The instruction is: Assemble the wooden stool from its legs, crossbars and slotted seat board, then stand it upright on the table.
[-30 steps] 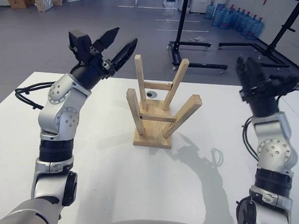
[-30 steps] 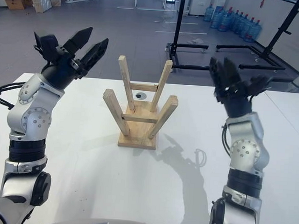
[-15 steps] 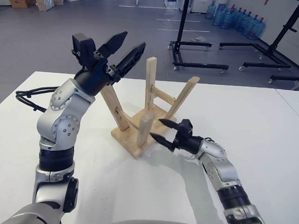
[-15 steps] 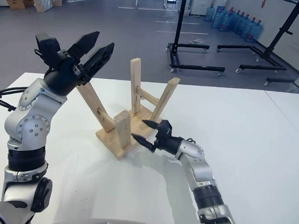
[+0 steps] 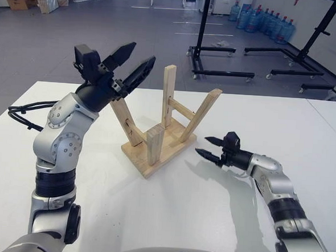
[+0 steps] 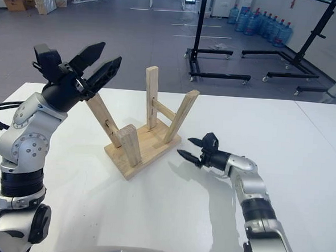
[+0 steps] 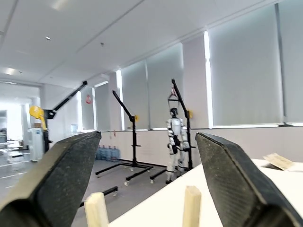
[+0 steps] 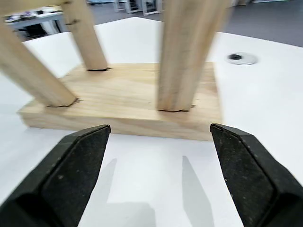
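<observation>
The wooden stool (image 5: pixel 168 97) stands upside down on the white table (image 5: pixel 94 213). Its seat board (image 5: pixel 167 150) lies flat and its legs point up, joined by a crossbar (image 5: pixel 182 108). My left gripper (image 5: pixel 144 51) is raised and open, just left of the leg tops, holding nothing. In the left wrist view two leg tops (image 7: pixel 191 203) show below the open gripper (image 7: pixel 147 136). My right gripper (image 5: pixel 201 145) is low over the table, open, a short gap right of the seat board. The right wrist view has the board's edge (image 8: pixel 142 101) beyond the open gripper (image 8: pixel 160 127).
A black cable (image 5: pixel 26 109) loops from my left arm. A small round grommet (image 8: pixel 241 58) is set in the table behind the stool. Black wheeled stands (image 5: pixel 218 49) and water bottles (image 5: pixel 271 24) are on the floor beyond the far edge.
My right arm came down from a raised pose to the stool's seat board, then drew back to the right. The stool turned on the table. The left gripper shifted slightly left.
</observation>
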